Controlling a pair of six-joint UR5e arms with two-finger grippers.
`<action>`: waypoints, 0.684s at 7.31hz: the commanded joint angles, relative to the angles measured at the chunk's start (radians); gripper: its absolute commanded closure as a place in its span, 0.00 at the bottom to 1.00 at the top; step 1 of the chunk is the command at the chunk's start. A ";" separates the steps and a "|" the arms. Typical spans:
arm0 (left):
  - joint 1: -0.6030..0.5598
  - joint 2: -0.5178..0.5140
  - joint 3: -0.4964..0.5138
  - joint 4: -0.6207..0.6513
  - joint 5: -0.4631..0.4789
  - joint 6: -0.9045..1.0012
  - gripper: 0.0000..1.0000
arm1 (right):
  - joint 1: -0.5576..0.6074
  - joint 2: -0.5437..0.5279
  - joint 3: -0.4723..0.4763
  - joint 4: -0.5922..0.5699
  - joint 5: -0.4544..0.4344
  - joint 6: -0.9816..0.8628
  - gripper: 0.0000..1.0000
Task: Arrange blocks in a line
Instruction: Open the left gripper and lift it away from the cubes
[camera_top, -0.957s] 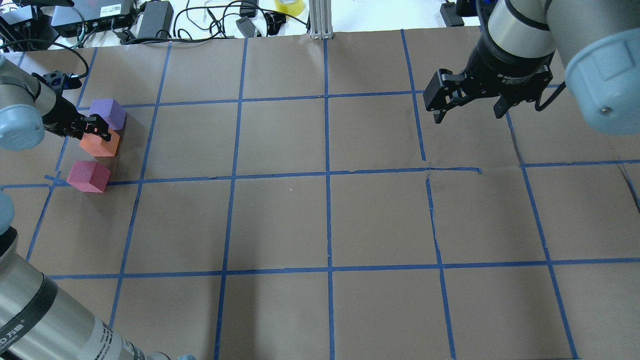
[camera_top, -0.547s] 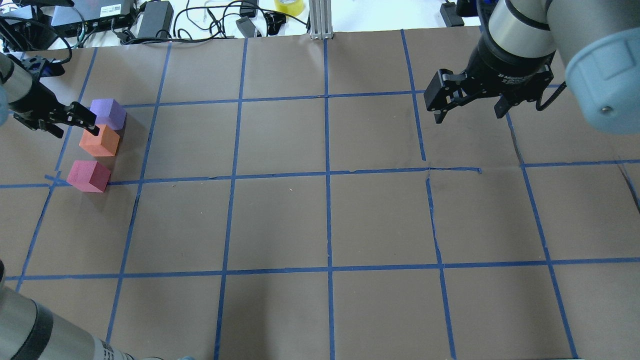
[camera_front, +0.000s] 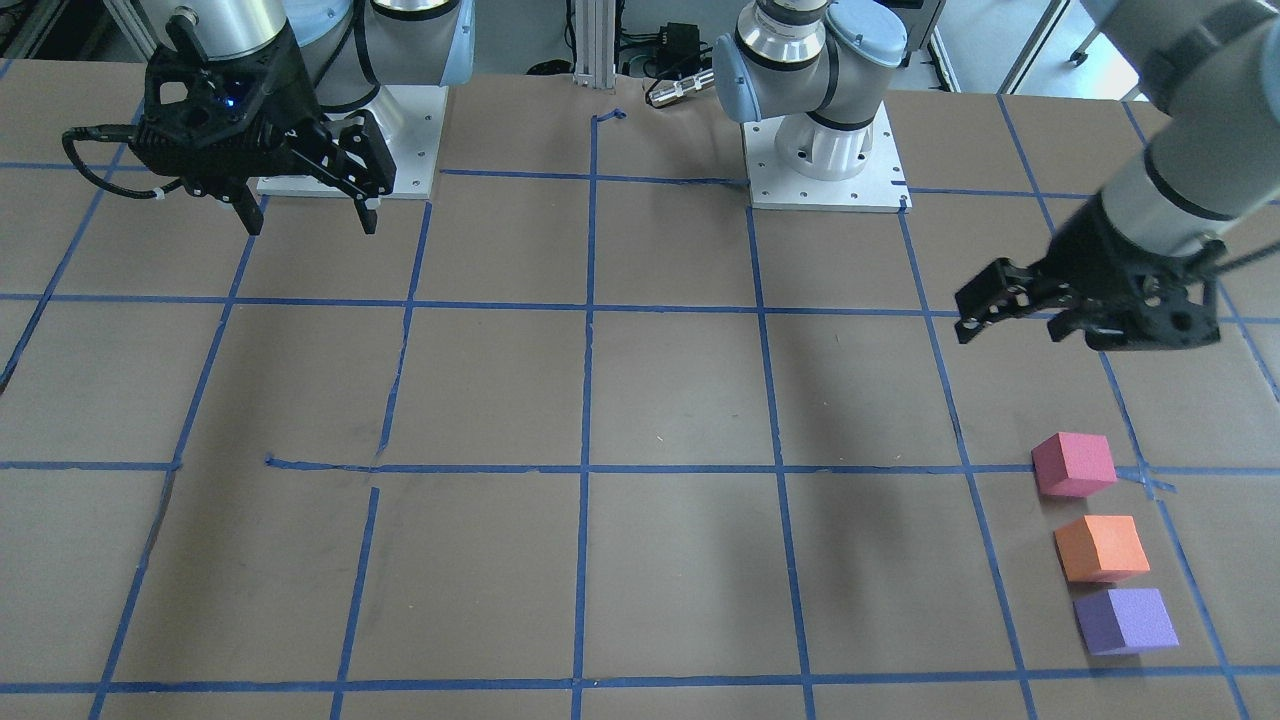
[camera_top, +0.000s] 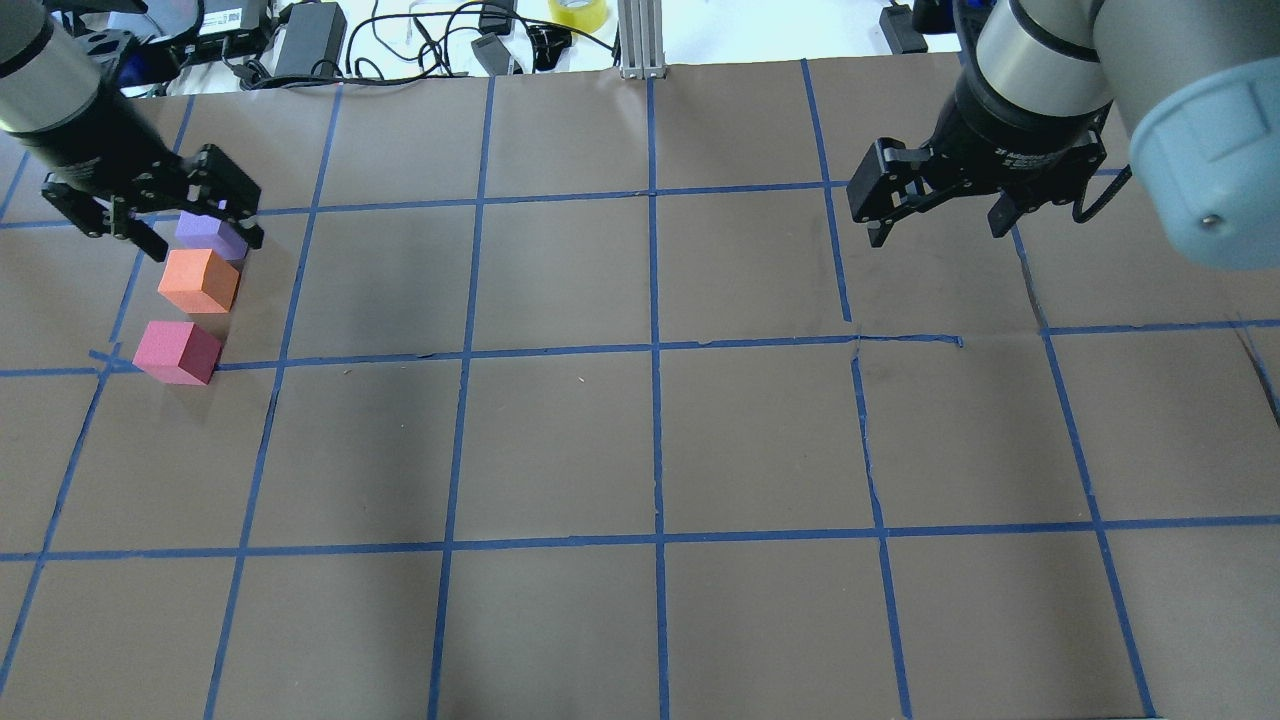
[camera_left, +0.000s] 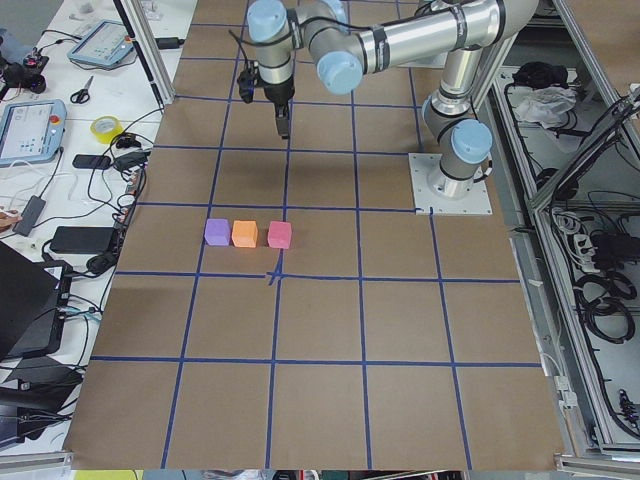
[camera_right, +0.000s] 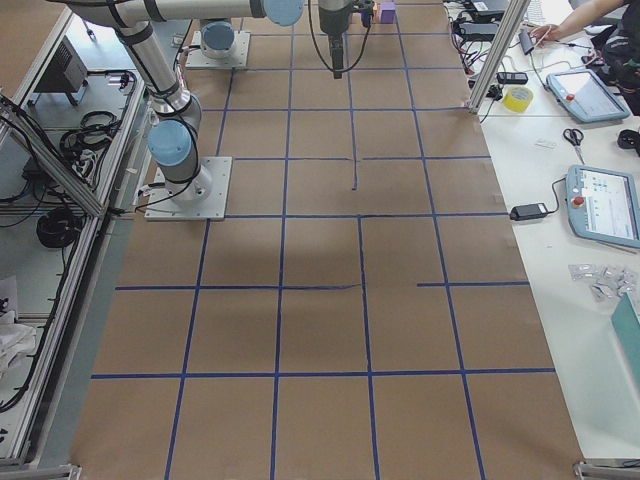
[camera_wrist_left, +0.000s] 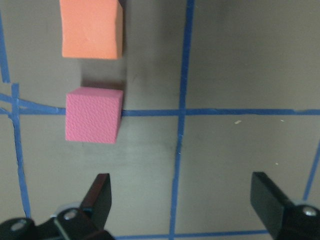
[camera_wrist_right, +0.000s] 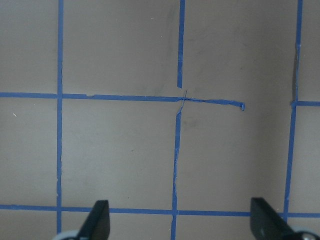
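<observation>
Three small cubes stand in a short row at the table's left end: the purple block (camera_top: 200, 228), the orange block (camera_top: 198, 281) and the pinkish-red block (camera_top: 177, 352). They also show in the front-facing view: purple (camera_front: 1126, 620), orange (camera_front: 1101, 548), pinkish-red (camera_front: 1073, 464). My left gripper (camera_top: 203, 242) (camera_front: 1010, 332) is open and empty, raised above the table, and partly covers the purple block from overhead. Its wrist view shows the orange block (camera_wrist_left: 91, 28) and pinkish-red block (camera_wrist_left: 93, 115) below. My right gripper (camera_top: 937, 235) (camera_front: 312, 227) is open and empty, far off at the right.
Brown paper with a blue tape grid (camera_top: 655, 345) covers the table. Cables, power bricks and a tape roll (camera_top: 578, 12) lie beyond the far edge. An aluminium post (camera_top: 640, 40) stands at the far middle. The robot's bases (camera_front: 825, 160) stand at its own side.
My left gripper has drawn back from the orange block and risen, and now hangs open on my side of the row. The blocks and the right arm have not moved.
</observation>
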 joint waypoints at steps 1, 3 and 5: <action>-0.233 0.101 0.005 -0.011 0.003 -0.204 0.00 | -0.001 -0.001 0.000 0.003 -0.003 0.002 0.00; -0.271 0.152 -0.003 -0.056 0.012 -0.214 0.00 | 0.000 0.001 0.000 -0.006 0.000 0.002 0.00; -0.268 0.163 0.005 -0.057 0.014 -0.214 0.00 | -0.001 0.001 0.000 -0.002 -0.001 0.002 0.00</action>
